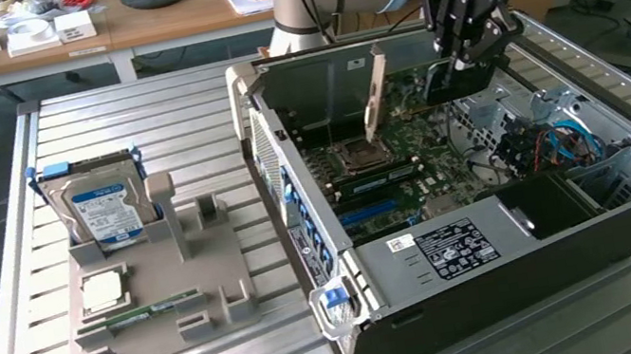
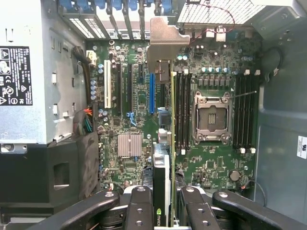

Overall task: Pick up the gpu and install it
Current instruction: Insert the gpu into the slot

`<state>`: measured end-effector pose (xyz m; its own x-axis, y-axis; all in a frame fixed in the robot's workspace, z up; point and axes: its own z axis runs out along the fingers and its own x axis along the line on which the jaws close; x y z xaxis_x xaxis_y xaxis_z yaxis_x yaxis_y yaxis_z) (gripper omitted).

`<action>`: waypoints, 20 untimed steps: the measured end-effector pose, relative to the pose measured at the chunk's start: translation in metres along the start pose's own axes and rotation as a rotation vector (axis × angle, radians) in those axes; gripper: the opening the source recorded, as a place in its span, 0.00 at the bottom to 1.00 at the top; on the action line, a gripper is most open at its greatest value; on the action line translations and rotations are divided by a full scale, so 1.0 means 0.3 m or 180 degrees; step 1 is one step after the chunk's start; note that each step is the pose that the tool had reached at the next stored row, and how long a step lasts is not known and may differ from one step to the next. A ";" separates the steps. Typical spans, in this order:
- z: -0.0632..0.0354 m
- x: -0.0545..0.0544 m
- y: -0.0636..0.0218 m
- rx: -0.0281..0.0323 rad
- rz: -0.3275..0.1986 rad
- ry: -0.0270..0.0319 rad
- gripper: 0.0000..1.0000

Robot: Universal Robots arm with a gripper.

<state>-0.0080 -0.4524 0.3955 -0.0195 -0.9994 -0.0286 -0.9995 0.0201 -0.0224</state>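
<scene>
GPU handling is the matter at hand, and the setting runs like this: a slatted tabletop (image 1: 125,113) carries an open case (image 1: 503,299) lying on its side, taking up the half toward the exterior view's right. The motherboard (image 1: 417,169) (image 2: 134,96) faces up inside it. The GPU (image 1: 454,82) (image 2: 162,167) stands on edge over that board, between the blue slot (image 2: 151,93) and the RAM slots. Its bracket (image 1: 377,94) (image 2: 165,43) points toward the case's left wall, where the slot openings are. I cannot tell whether its lower edge touches the board. The gripper (image 1: 468,55) (image 2: 165,196) points down from above the case and its fingers are clamped on the card's two faces at the end away from the bracket. I judge the card light and stiff but fragile. It is best held by its flat faces near the upper edge, as it is held here, clear of the contact edge and small parts. It looks thin and long, with a green board, a black face bearing a green logo, and a pale metal bracket with a bent tab.
</scene>
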 end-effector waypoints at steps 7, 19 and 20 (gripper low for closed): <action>0.017 0.001 0.000 -0.0008 0.0014 0.0001 0.27; 0.031 0.001 0.000 -0.0012 0.0041 0.0001 0.27; 0.034 0.001 0.000 -0.0012 0.0041 0.0001 0.27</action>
<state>-0.0079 -0.4524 0.3854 -0.0324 -0.9991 -0.0285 -0.9993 0.0330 -0.0182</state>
